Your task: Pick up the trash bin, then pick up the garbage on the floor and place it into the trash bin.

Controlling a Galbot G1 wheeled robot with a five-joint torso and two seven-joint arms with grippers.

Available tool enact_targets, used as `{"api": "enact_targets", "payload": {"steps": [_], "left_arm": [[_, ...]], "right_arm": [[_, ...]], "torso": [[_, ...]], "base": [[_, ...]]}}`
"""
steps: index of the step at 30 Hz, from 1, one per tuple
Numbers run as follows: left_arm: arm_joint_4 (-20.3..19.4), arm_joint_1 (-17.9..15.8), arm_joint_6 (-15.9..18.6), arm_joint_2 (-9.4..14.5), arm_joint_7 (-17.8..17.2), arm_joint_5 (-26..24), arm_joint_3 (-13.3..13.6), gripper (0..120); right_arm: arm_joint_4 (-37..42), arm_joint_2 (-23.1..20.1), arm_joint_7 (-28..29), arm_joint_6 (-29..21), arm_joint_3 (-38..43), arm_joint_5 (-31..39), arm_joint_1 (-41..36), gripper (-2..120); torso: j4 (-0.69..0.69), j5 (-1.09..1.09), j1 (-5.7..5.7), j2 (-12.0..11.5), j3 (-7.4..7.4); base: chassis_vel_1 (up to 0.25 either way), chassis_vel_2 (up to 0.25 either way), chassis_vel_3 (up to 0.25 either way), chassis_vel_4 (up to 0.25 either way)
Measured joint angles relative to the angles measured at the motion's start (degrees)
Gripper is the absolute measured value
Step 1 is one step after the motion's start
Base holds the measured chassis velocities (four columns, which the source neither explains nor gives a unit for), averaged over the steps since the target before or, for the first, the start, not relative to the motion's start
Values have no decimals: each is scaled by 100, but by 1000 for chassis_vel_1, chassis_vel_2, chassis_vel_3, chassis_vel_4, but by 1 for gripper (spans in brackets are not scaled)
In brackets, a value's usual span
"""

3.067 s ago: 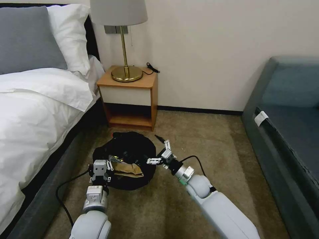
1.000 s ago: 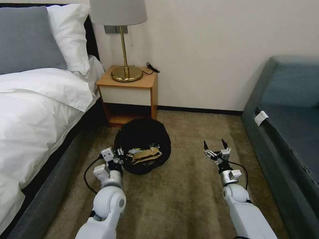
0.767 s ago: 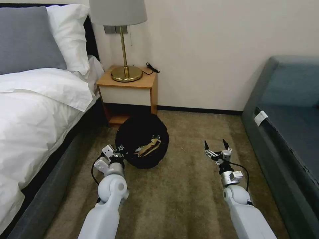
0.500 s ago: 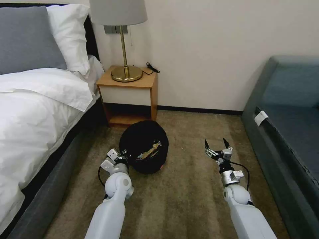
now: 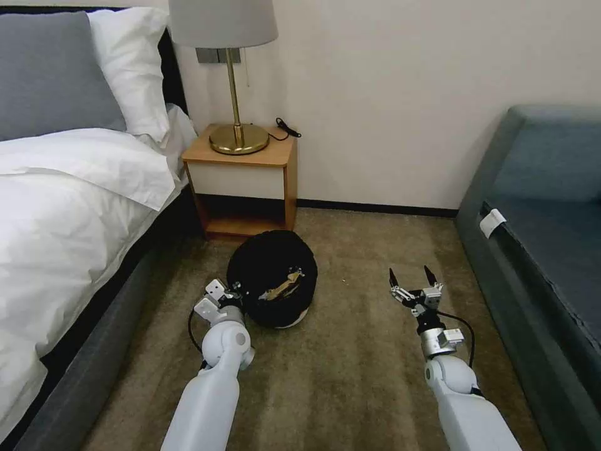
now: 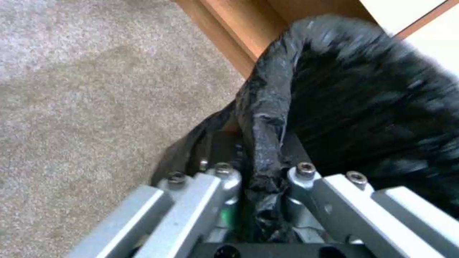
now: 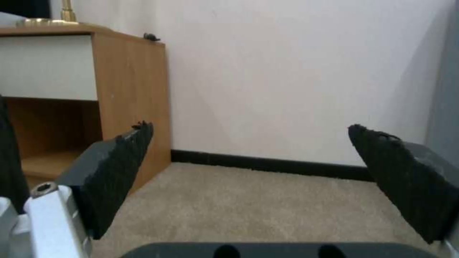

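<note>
The trash bin point(image 5: 273, 282) sits tilted before the nightstand point(image 5: 243, 181); my left gripper point(image 5: 233, 294) clamps its bagged rim, my right gripper point(image 5: 413, 275) hovers beside it, fingers spread.

The white body of the trash bin point(image 5: 273, 279) is almost wholly covered by its black bag; a pale sliver shows at the lower rim. Litter inside the bin is partly buried: a tan piece point(image 5: 280, 289) is visible, other pieces cannot be identified. The fingertips of the left tool point(image 6: 258, 179) are concealed by the bag fold clamped between them. In the left wrist view the far bag surface is blurred and the bin's interior is unreadable. The lamp point(image 5: 223, 22) shade is cut off by the upper edge. The sofa point(image 5: 551, 207) and bed point(image 5: 69, 207) run past the picture's sides.
</note>
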Motion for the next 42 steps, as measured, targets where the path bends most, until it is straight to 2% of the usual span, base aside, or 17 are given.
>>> {"api": "enact_targets", "payload": {"steps": [1, 2, 5, 6, 8, 10, 12, 14, 16, 18, 20, 24, 29, 37, 38, 41, 42], "left_arm": [[-19, 18, 9, 0, -16, 0, 0, 19], [-19, 18, 9, 0, -16, 0, 0, 19], [-94, 79, 32, 18, -47, -8, -10, 33], [-94, 79, 32, 18, -47, -8, -10, 33], [-171, 124, 41, 50, -60, -26, -19, 43], [-196, 142, 43, 58, -64, -33, -24, 47], [-279, 201, 48, 83, -74, -42, -31, 58], [-314, 230, 49, 92, -77, -44, -35, 62], [-407, 296, 53, 117, -82, -53, -37, 73], [-442, 316, 55, 129, -85, -60, -39, 77], [-552, 371, 64, 165, -96, -84, -43, 86], [-623, 420, 76, 209, -112, -88, -46, 98], [-628, 439, 76, 245, -107, -34, -62, 100], [-778, 630, 24, 402, 104, 663, -34, 100], [-850, 737, -51, 480, 268, 1093, -17, 100], [-978, 929, -238, 634, 580, 1856, 4, 100], [-978, 929, -238, 634, 580, 1856, 4, 100]], "right_arm": [[52, 0, 0, 2, 13, 6, -31, 100], [52, 0, 0, 2, 13, 6, -31, 100], [202, -4, -1, 0, 38, 20, -148, 100], [202, -4, -1, 0, 38, 20, -148, 100], [299, -10, 0, -4, 67, 21, -221, 100], [330, -10, -1, -6, 74, 21, -247, 100], [417, -8, 0, -7, 93, 9, -320, 100], [456, -2, 0, -8, 104, 6, -353, 100], [554, 20, 2, -13, 127, -7, -445, 100], [584, 27, 3, -15, 135, -17, -477, 100], [695, 46, 4, -18, 162, -49, -588, 100], [825, 74, 10, 2, 199, -142, -732, 100], [934, 113, 17, 66, 219, -197, -867, 100], [1077, 161, 15, 218, 242, -213, -1110, 100], [1140, 176, 17, 225, 254, -204, -1174, 100], [1251, 200, 17, 232, 256, -52, -1259, 100], [1251, 200, 17, 232, 256, -52, -1259, 100]], "torso": [[1, 0, 0, 0, 0], [1, 0, 0, 0, 0], [1, 0, 0, 0, 0], [1, 0, 0, 0, 0], [1, 0, 0, 0, 0], [1, 0, 0, 0, 0], [1, 0, 0, 0, 0], [1, 0, 0, 0, 0], [1, 0, 0, 0, 0], [1, 0, 0, 0, 0], [1, 0, 0, 0, 0], [1, -1, 0, 0, 0], [1, -1, 0, 0, 0], [1, -1, 0, 0, 0], [1, -1, 0, 0, 0], [2, -1, 0, 0, 0], [2, -1, 0, 0, 0]], "base": [[0, 0, 0, 0], [0, 0, 0, 0], [0, 0, 0, 0], [0, 0, 0, 0], [0, 0, 0, 0], [0, 0, 0, 0], [0, 0, 0, 0], [0, 0, 0, 0], [0, 0, 0, 0], [0, 0, 0, 0], [0, 0, 0, 0], [0, 0, 0, 0], [0, 0, 0, 0], [0, 0, 0, 0], [0, 0, 0, 0], [0, 0, 0, 0], [0, 0, 0, 0]]}}
